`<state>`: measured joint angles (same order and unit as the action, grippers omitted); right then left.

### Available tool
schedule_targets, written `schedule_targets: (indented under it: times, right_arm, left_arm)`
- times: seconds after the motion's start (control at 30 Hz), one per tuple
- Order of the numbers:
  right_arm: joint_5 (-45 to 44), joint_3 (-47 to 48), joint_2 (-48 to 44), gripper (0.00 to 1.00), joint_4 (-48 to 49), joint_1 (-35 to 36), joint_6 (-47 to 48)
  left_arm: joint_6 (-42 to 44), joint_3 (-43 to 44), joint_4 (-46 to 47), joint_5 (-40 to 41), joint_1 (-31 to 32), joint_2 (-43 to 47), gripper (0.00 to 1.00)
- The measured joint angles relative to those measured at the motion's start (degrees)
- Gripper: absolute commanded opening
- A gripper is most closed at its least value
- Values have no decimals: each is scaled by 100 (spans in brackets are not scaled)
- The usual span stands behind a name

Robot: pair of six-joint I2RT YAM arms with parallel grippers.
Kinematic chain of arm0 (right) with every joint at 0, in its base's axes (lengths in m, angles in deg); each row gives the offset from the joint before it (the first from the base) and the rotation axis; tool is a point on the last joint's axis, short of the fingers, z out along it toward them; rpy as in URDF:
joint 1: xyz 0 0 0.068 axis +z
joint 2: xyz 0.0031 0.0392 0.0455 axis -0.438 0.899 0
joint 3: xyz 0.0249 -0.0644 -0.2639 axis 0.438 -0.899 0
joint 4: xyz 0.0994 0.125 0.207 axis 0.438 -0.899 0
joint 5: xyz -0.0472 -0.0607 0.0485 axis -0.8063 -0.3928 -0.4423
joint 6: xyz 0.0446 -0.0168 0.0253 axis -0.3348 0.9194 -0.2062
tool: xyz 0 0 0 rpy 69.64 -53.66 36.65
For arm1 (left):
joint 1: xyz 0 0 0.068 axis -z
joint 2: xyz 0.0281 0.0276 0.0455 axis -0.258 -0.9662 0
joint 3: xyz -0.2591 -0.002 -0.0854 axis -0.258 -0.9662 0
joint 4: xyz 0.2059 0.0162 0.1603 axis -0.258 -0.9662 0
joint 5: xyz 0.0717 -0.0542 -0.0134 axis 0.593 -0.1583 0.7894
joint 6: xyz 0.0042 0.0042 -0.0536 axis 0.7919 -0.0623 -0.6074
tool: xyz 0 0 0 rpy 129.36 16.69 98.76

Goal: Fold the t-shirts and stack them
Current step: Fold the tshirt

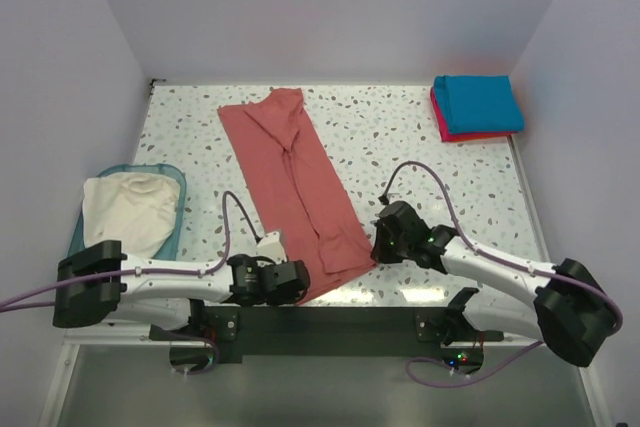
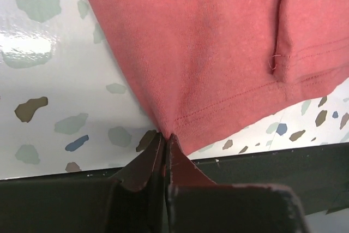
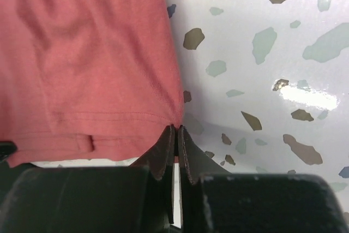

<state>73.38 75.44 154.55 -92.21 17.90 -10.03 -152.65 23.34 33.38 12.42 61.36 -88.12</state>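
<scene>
The brick-red t-shirt (image 1: 295, 182) lies as a long strip on the table (image 1: 430, 157), limp and light, I'd guess, best lifted by its near hem corners. The left gripper (image 2: 166, 141) and right gripper (image 3: 175, 130) each pinch one corner, clenched on cloth.

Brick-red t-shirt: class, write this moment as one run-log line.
brick-red t-shirt: folded lengthwise, flat | left tool: shut on hem corner | right tool: shut on hem corner | teal t-shirt: folded, far right

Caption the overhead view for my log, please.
Left gripper and right gripper pinch near corners of the brick-red shirt; teal shirt stacked on pinkish-red shirt, cream shirt in bin.
</scene>
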Motion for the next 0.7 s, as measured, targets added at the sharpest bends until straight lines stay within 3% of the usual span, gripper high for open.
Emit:
schedule_targets:
  times: [0.4, 0.57, 0.7]
  right_arm:
    - [68, -188, -1563, 0, -748, 586, -175]
    - [-177, -212, -1716, 0, -1036, 1392, -411]
    - [-546, -66, -1513, 0, -1272, 1451, -417]
  left_arm:
    - [13, 225, -599, -39, 658, 511, 0]
    - [-227, 372, -1036, -28, 1137, 564, 0]
    - [-352, 387, -1327, 273, 1143, 881, 0]
